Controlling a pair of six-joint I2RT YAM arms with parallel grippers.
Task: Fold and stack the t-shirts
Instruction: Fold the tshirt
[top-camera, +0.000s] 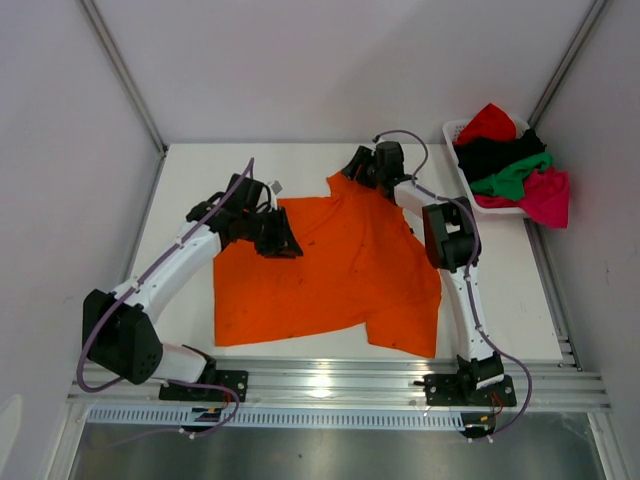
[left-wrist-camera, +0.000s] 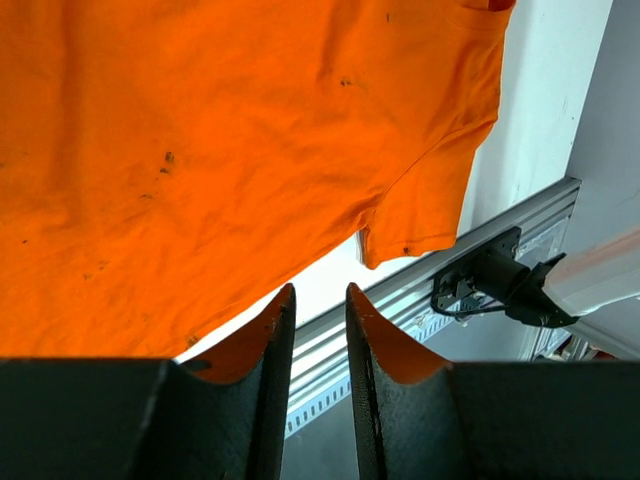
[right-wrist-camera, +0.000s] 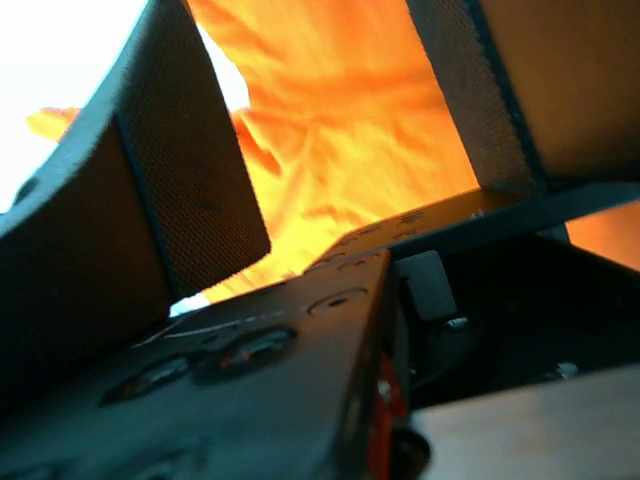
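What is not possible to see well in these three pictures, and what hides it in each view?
Top view: part of the bright orange cloth t-shirt, covered by the right arm.
Top view: the bottom of the white slatted plastic basket, buried under heaped coloured cloth shirts.
Left wrist view: the shirt's top and left, cut off by the frame.
Right wrist view: whether the right hand touches the cloth; glare and blur.
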